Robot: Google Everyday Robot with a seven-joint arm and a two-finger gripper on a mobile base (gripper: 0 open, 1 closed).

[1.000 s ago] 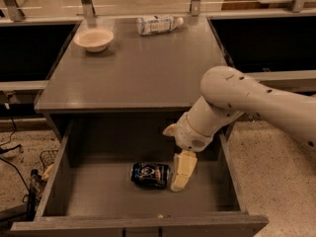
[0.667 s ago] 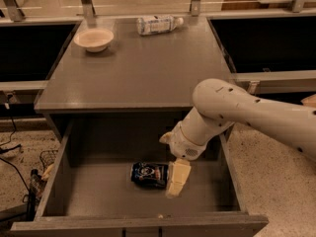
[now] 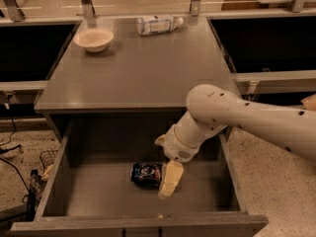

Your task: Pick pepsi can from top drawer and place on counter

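The pepsi can (image 3: 144,174) lies on its side on the floor of the open top drawer (image 3: 98,199), near the middle. My gripper (image 3: 168,180) hangs down from the white arm (image 3: 232,115), which reaches in from the right. It is inside the drawer at the can's right end, and its cream tip overlaps that end. I cannot tell whether it touches the can. The counter (image 3: 143,73) is the grey top above the drawer.
A shallow white bowl (image 3: 94,38) sits at the counter's back left. A white-labelled clear bottle (image 3: 158,24) lies on its side at the back middle. Metal rail posts stand behind the counter. Cables and clutter lie on the floor left of the drawer.
The arm has swung left and lower into the drawer. The gripper has moved from beside the can's right end to overlapping it. The can has not moved.
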